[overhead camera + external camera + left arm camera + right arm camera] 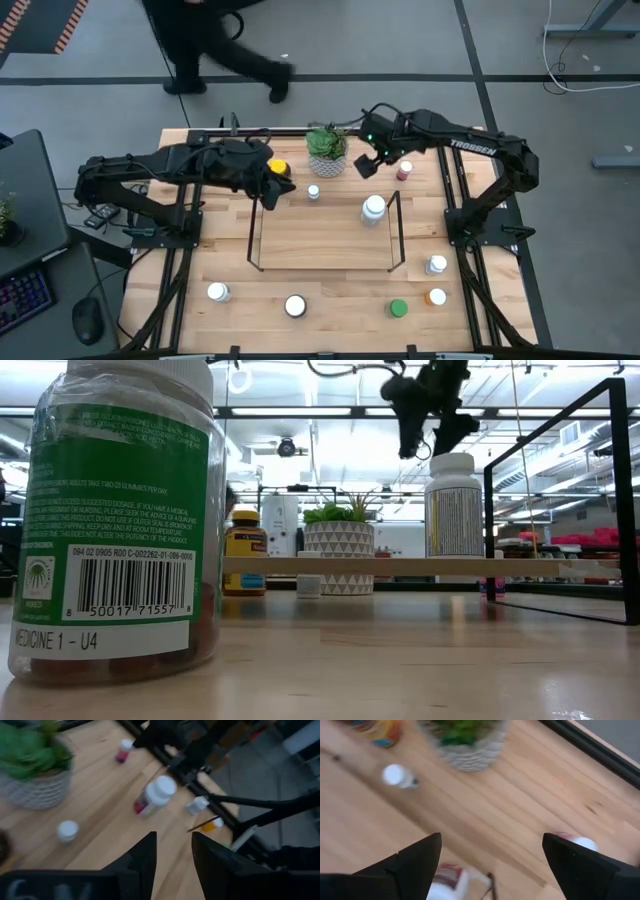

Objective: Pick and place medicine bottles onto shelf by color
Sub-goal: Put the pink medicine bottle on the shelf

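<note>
Shelf held one white bottle at its far right.
Right gripper hovered above it, fingers wide; left gripper narrowly parted, empty.

Two dark jointed arms, white TROSSEN lettering on the right arm, possibly a green light.

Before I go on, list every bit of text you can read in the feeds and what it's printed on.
"TROSSEN": on the right arm, high view.
"MEDICINE 1 - U4": white sticker at the foot of the green-labelled bottle nearest the low camera.
"50017 71557": under that bottle's barcode, with a small 8 before it.
"094 02 0905 R00 C-002262-01-086-0000": above the barcode, partly guessed.
Too small or blurred: that bottle's fine print, the labels on the white bottle on the shelf and the amber bottle.
</note>
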